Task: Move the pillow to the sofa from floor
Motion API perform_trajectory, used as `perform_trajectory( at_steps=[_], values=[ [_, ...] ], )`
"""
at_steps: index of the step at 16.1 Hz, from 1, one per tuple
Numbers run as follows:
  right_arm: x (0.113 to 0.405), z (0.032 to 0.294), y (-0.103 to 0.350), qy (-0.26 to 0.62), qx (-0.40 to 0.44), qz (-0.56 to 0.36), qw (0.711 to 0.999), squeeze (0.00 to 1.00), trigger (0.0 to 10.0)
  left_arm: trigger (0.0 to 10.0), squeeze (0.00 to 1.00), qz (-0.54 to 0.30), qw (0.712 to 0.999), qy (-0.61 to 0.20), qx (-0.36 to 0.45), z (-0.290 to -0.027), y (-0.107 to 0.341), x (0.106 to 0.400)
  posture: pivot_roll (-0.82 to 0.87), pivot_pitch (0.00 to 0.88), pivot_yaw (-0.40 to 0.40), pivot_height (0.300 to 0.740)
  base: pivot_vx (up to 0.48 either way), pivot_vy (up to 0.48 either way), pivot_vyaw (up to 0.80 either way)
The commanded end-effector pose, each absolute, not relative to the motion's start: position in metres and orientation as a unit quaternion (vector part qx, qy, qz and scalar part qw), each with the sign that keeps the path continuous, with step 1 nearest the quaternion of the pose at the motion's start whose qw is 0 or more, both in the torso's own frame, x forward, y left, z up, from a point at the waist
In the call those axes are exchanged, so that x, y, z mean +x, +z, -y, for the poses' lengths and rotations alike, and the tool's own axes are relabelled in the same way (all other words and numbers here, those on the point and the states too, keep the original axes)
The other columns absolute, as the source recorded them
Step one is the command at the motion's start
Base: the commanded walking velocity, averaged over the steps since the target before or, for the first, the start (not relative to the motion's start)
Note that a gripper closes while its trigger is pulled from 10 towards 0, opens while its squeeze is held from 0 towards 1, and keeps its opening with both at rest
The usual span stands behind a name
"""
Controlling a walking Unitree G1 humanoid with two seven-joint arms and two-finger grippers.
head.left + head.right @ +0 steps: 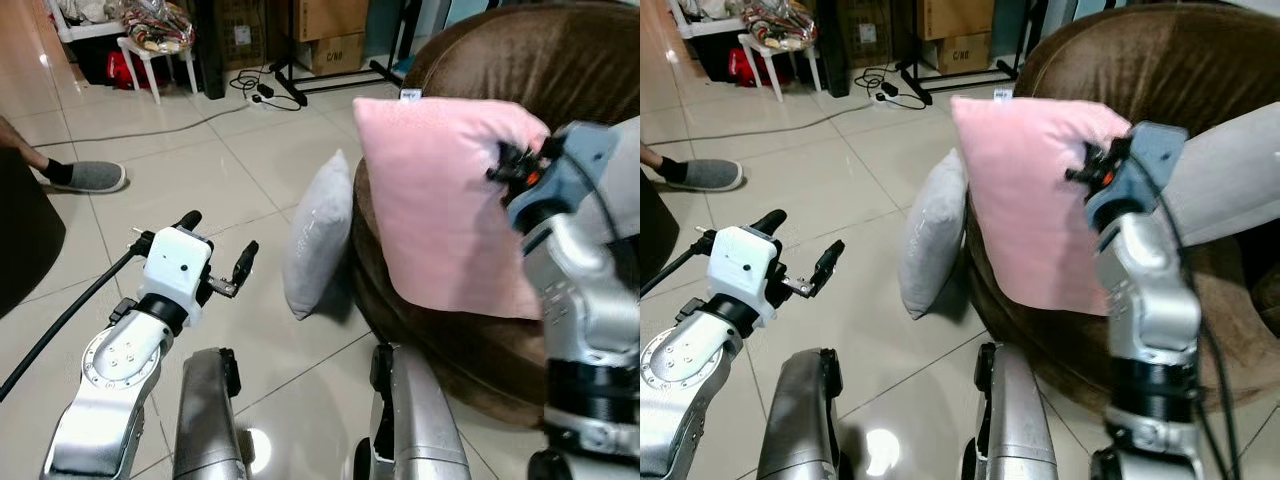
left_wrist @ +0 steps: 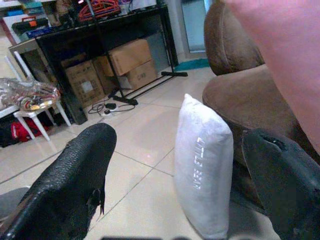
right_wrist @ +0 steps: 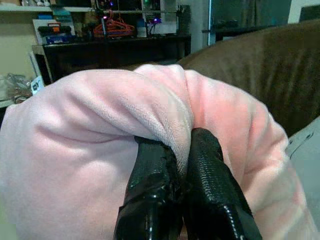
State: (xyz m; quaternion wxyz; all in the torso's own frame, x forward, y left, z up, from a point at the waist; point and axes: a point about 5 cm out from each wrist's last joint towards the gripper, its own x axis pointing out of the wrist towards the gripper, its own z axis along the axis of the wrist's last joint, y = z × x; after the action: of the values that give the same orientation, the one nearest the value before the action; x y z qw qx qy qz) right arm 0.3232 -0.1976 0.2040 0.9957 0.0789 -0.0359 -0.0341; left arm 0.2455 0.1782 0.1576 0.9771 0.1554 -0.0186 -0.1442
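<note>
The right gripper (image 3: 182, 165) pinches a fold of the soft pink plush square pillow (image 1: 445, 205) — its two black fingers (image 3: 150, 190) are pressed together with the fleece bunched and puckered between them. The pillow hangs from that pinch near its upper right edge, held up off the floor in front of the brown velvety rounded sofa (image 1: 520, 60). Its face is flat and broad, slightly tilted, with a small white tag at the top left corner, and its lower edge drapes over the sofa's curved front. The fabric looks thick and fuzzy, pale pink, creased only where it is gripped.

The left gripper (image 1: 218, 250) hovers low over the floor with its black fingers (image 2: 75, 175) spread wide apart, holding nothing. Just beyond it a grey rectangular cushion (image 1: 320, 235) with faint lettering stands upright on the pale glossy tiled floor (image 1: 200, 150), leaning against the sofa's base — directly beside the pink pillow's left edge.

Farther back are brown cardboard boxes (image 1: 335, 35), a white stool (image 1: 150, 60) piled with things, and black cables (image 1: 255, 90) on the tiles. A person's foot in a grey slipper (image 1: 85, 177) rests at the left.
</note>
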Motion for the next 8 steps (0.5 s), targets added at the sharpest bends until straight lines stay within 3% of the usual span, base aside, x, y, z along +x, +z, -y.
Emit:
perform_trajectory(
  at_steps=[1,8],
  values=[
    [0.322,0.194,0.189,-0.043,0.082,0.003,0.996,0.0,10.0,10.0,1.0,0.024,0.977,-0.14,0.157,-0.177,0.159,0.248,-0.01,0.0,-0.063,0.497,0.0,0.0,0.0],
    [0.301,0.179,0.176,-0.048,0.086,-0.011,0.995,0.0,10.0,10.0,1.0,0.019,0.982,-0.115,0.146,-0.17,0.149,0.256,-0.04,0.0,-0.051,0.562,0.0,0.0,0.0]
  ],
)
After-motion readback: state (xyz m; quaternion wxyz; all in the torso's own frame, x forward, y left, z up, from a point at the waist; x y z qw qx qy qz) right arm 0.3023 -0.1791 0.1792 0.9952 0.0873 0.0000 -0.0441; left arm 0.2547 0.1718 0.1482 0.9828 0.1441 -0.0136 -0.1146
